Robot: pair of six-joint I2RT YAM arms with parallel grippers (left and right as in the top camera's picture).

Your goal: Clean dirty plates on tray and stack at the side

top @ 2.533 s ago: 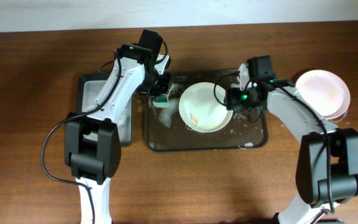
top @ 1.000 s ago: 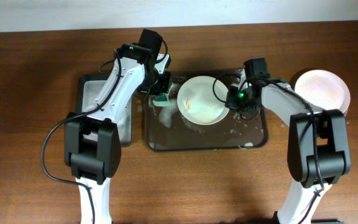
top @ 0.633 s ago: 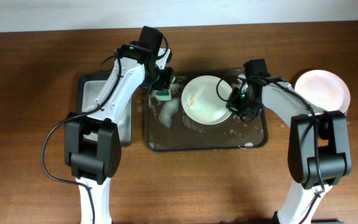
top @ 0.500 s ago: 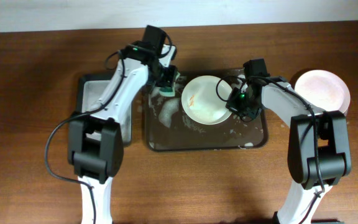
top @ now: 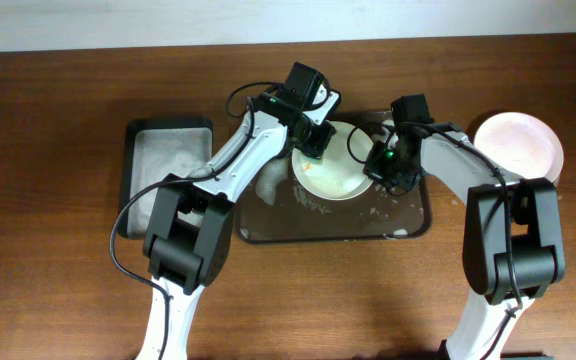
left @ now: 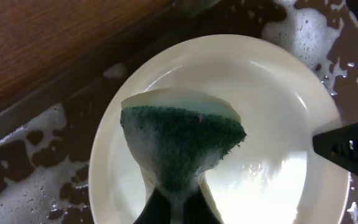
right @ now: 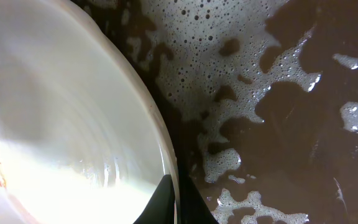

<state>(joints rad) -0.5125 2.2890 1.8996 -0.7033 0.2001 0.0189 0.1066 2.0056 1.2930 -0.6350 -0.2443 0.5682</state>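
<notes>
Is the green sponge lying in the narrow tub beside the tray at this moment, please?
No, the left tool holds the sponge above the plate in the tray, well away from the tub.

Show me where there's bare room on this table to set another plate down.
Bare wood: left of the tub, and in front of the tray toward the near edge. Crowded: the tray's far half, where the left gripper with the sponge and the right gripper meet on the plate.
</notes>
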